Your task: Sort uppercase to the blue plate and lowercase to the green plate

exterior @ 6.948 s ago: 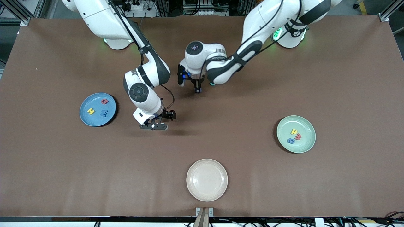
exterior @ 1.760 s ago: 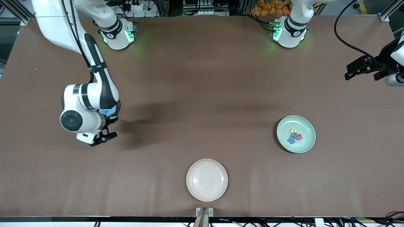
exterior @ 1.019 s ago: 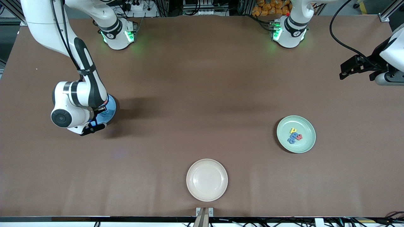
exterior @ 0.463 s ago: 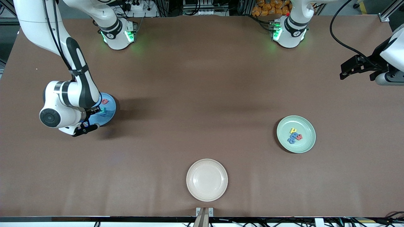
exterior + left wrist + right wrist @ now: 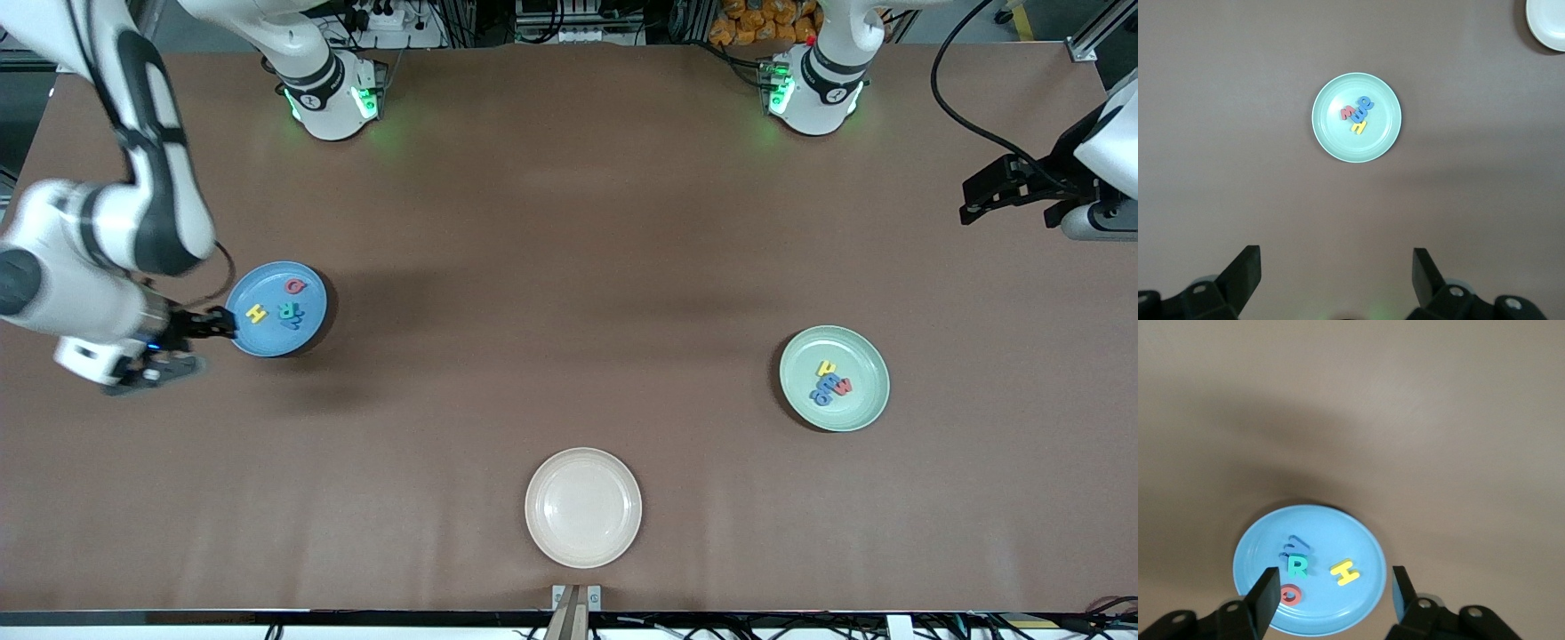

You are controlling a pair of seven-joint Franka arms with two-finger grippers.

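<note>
Inspecting the table, I find sorting apparently complete. My blue plate (image 5: pixel 275 308) carries four capitals: yellow H (image 5: pixel 256 313), red G (image 5: pixel 294 286), teal R (image 5: pixel 286 310) and blue W (image 5: pixel 295 320), the R lying partly over the W. My green plate (image 5: pixel 834 378), well apart toward the left arm's end of the table, carries the lowercase cluster (image 5: pixel 829 383), four letters packed touching. A cream plate (image 5: pixel 582 507), nearer the front camera than the blue plate, is bare.

My right gripper (image 5: pixel 173 347) is moving away from the blue plate, well above the table, jaws spread, holding nothing. My left gripper (image 5: pixel 1009 191) waits over the table's edge past the green plate, jaws apart, empty too.

Risk, as I judge it: my right fingers (image 5: pixel 1268 593) are well clear of the rim; only a low sweep could clip the plate and scatter the letters.

Orientation: the H's long axis runs roughly from my right gripper toward the R. Orientations within the lowercase cluster I cannot tell.
</note>
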